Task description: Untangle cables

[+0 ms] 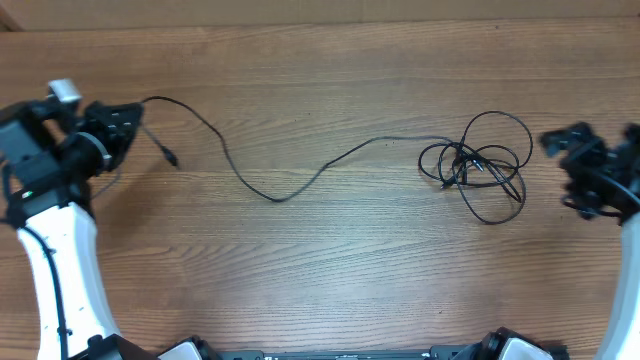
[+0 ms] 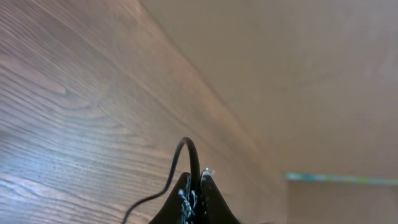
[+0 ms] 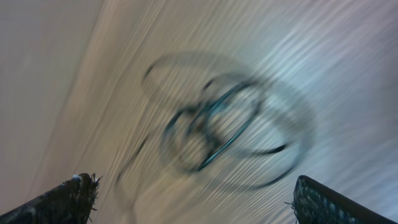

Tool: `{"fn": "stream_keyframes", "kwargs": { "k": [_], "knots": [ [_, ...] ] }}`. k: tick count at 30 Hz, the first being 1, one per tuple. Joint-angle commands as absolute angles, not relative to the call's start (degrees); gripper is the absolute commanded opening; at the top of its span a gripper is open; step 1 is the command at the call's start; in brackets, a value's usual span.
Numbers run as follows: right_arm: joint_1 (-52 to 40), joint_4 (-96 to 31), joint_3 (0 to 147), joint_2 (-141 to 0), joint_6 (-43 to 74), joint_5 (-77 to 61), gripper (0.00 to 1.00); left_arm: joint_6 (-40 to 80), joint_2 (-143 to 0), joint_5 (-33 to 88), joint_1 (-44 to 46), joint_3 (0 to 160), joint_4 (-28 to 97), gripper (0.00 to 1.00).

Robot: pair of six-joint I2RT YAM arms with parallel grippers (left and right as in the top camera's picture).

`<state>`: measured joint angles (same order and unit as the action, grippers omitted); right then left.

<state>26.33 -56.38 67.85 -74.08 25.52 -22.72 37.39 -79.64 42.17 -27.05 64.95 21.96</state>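
Note:
A thin black cable runs across the wooden table from my left gripper to a tangled bundle of black cables at the right. My left gripper is shut on this cable near its end; the cable shows pinched between the fingers in the left wrist view. The plug end hangs loose just right of the gripper. My right gripper is open and empty, right of the bundle. The right wrist view is blurred and shows the bundle between the spread fingers.
A tan cardboard wall runs along the table's far edge.

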Motion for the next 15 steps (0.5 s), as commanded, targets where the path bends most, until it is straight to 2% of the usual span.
{"fn": "stream_keyframes", "kwargs": {
  "k": [1, 3, 8, 11, 15],
  "knots": [
    [16.58, -51.96, 65.34, -76.58, 25.5, -36.69, 1.0, 32.58, -79.37, 36.67, -22.5, 65.98, 23.86, 0.04],
    [10.55, -46.61, 63.51, -77.93, 28.84, -35.83, 1.0, 31.7, -79.37, 36.88, -20.36, 65.98, 25.76, 0.04],
    [-0.69, -38.35, 61.65, -84.29, 51.86, -27.94, 1.0, 28.93, -79.37, 37.15, -16.1, 65.98, 30.7, 0.04],
    [-5.78, -26.52, 61.45, -89.82, 52.75, -26.96, 1.0, 26.28, -79.37, 37.06, -14.61, 65.98, 32.71, 0.04],
    [-8.8, -18.09, 61.45, -97.32, 57.91, -21.45, 1.0, 25.69, -79.33, 37.69, -14.52, 65.98, 34.17, 0.04]
  ]
}}
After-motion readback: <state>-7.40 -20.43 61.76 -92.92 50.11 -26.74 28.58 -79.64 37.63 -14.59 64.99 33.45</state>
